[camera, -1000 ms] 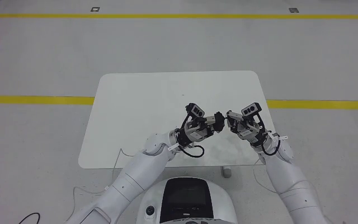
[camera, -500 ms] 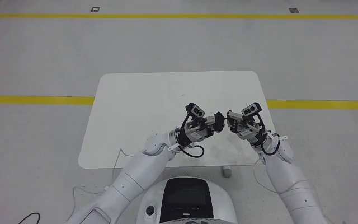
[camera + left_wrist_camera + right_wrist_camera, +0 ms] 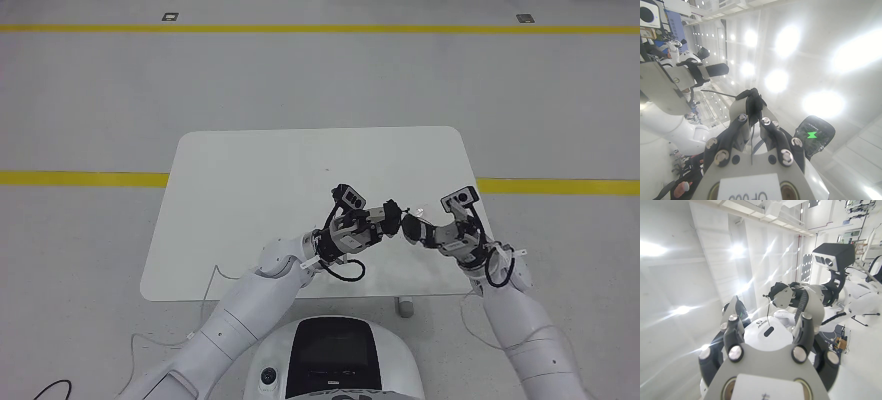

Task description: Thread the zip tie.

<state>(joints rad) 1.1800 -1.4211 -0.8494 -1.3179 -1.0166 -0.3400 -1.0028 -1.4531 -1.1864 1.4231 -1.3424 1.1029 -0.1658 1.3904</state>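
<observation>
Top view has the left claw (image 3: 394,213) clamped on the zip tie (image 3: 719,94) above the tabletop's (image 3: 250,200) 3 o'clock area, with the right claw (image 3: 410,228) spread wide just beside it at 3 o'clock. I'd ease the right claw onto the strap's free end, grip near the tip, and feed it straight so it doesn't buckle.

Cropped print on the gripper labels

A white label (image 3: 748,186) on the base behind the left gripper (image 3: 753,98) carries dark characters, cut off halfway. A second label (image 3: 768,389) behind the right gripper (image 3: 770,309) shows one cropped mark.
</observation>
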